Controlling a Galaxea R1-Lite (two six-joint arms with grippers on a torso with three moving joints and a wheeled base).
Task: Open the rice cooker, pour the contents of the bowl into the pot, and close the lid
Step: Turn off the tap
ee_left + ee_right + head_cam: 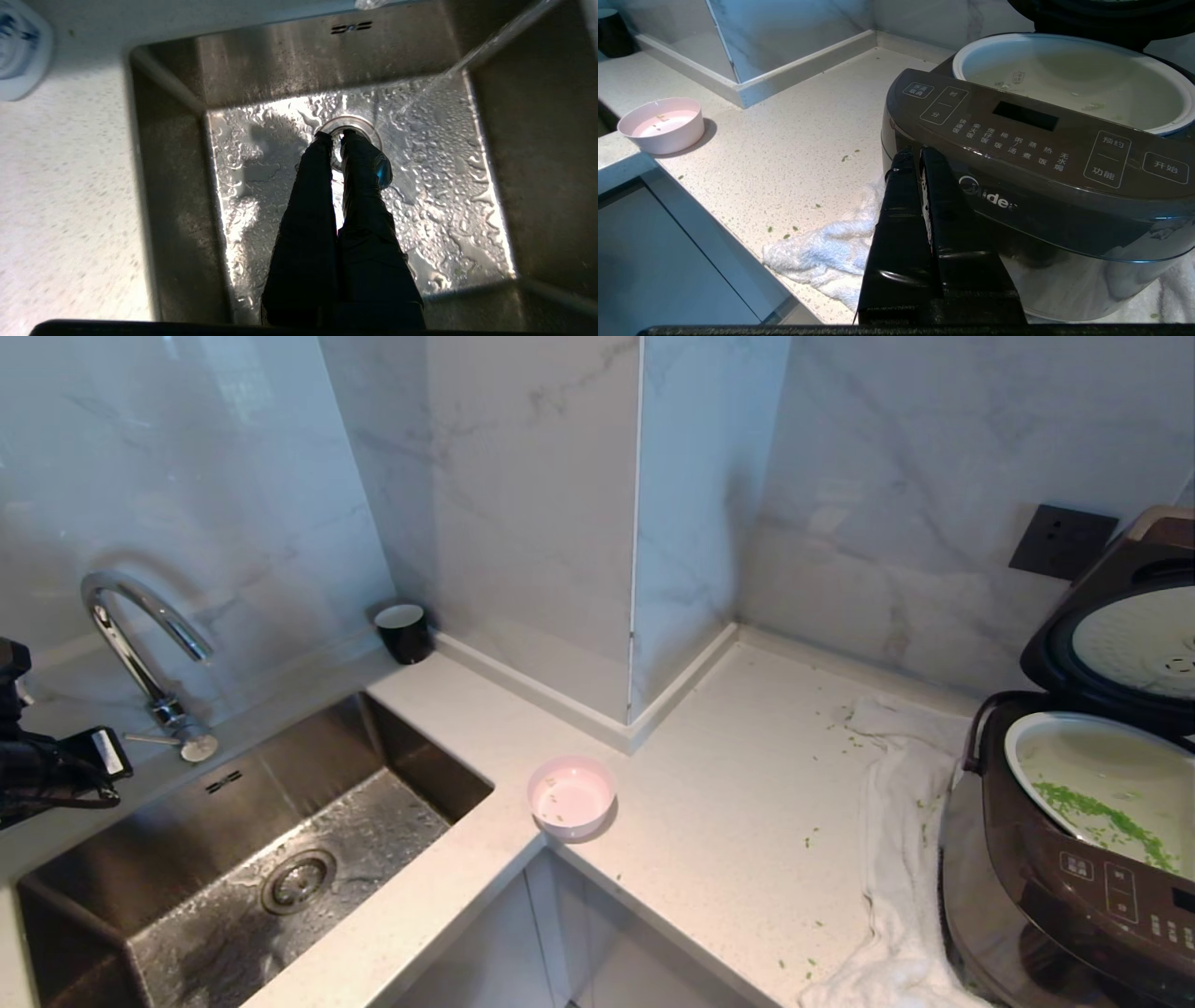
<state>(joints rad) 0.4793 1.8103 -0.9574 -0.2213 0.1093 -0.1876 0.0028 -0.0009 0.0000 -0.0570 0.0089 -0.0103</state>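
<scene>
Pouring looks done: contents (pixel 1106 817) lie in the pot (pixel 1027 733). Your clenched, empty right claw (pixel 916 151) sits just before the rice cooker (pixel 1017 196); reach above it and shut the lid (pixel 1111 635).

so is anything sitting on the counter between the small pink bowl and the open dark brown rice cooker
Nothing solid stands between them. From the small pink bowl to the open dark brown rice cooker the pale speckled counter carries only scattered green bits and a rumpled white towel lying against the cooker's base.

Wet brushed-steel sink (pixel 233 896), chrome tap (pixel 140 635), speckled matt stone tabletop (pixel 728 821), glossy marble wall (pixel 532 504), fluffy white towel (pixel 896 859), glossy plastic rice cooker (pixel 1041 186).
</scene>
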